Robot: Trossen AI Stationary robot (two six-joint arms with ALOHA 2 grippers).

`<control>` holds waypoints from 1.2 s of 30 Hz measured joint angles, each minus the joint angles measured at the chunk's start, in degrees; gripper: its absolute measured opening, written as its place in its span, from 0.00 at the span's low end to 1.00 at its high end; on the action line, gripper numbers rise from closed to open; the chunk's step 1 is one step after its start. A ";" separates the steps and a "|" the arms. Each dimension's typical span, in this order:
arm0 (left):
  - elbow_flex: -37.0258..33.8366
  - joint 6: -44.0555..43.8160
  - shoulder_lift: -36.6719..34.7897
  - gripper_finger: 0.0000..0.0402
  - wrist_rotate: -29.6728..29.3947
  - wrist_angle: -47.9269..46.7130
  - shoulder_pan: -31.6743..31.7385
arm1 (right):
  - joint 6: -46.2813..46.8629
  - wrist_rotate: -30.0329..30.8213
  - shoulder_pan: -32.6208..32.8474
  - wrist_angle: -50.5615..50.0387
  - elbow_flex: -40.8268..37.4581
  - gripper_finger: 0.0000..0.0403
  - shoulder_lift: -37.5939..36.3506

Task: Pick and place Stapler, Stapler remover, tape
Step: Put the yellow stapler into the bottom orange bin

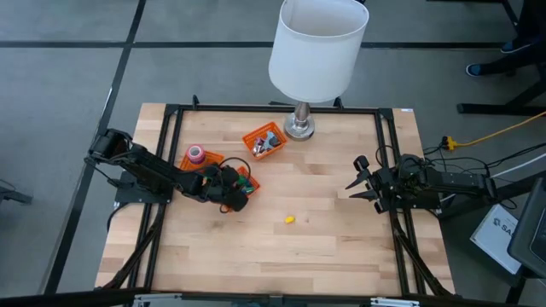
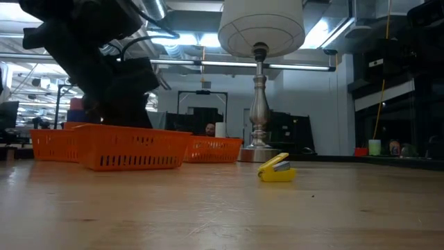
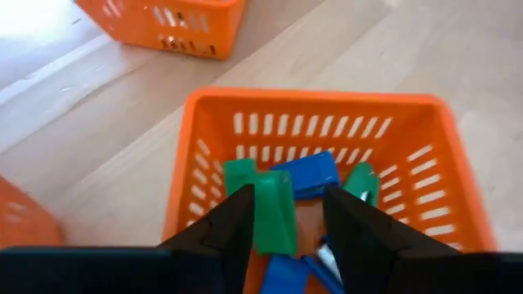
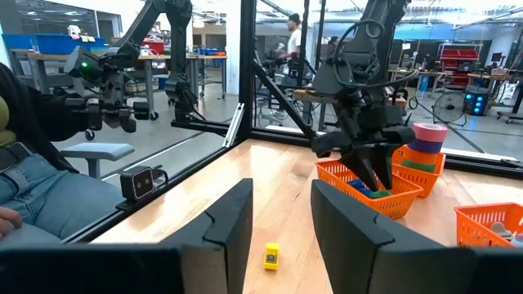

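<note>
The left gripper [image 3: 286,237] is hanging over an orange basket [image 3: 327,110] on the left side of the table [image 1: 324,247], and to my eye it is in the middle of a drop-off: its fingers [image 3: 225,233] are standing apart with a green angular piece [image 3: 270,208] showing in the gap between them, among blue pieces [image 3: 306,173] already lying in the basket. I cannot tell whether that green piece is touching the fingers or has come to rest on the pile; the jaws are not clamped on it. Rolls of tape [image 1: 195,154] are sitting stacked in the neighbouring basket just behind the left arm, and a third basket [image 1: 264,141] near the lamp [image 1: 314,51] is holding small metal things I cannot make out. One small yellow piece [image 1: 290,219], which looks like a little stapler, is lying alone on the bare wood near the middle of the table, well apart from every basket. The right gripper [image 4: 278,220] is waiting at the right side, fingers apart and holding nothing, pointing toward that yellow piece. I judge the next move calls for lifting the left arm straight up out of the basket, then one arm reaching for the yellow piece.
</note>
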 joint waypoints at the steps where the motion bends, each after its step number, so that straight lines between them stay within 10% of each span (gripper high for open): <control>1: 0.00 0.10 0.00 0.36 0.02 0.80 0.00 | -0.01 0.01 0.01 0.00 0.00 0.32 0.00; 17: 0.20 23.58 0.01 0.40 6.38 33.62 -2.82 | 0.00 0.01 -0.01 0.00 0.01 0.32 0.00; 36: 25.23 37.71 25.90 0.43 8.26 30.62 -5.35 | 0.00 0.01 0.00 0.03 0.01 0.32 0.01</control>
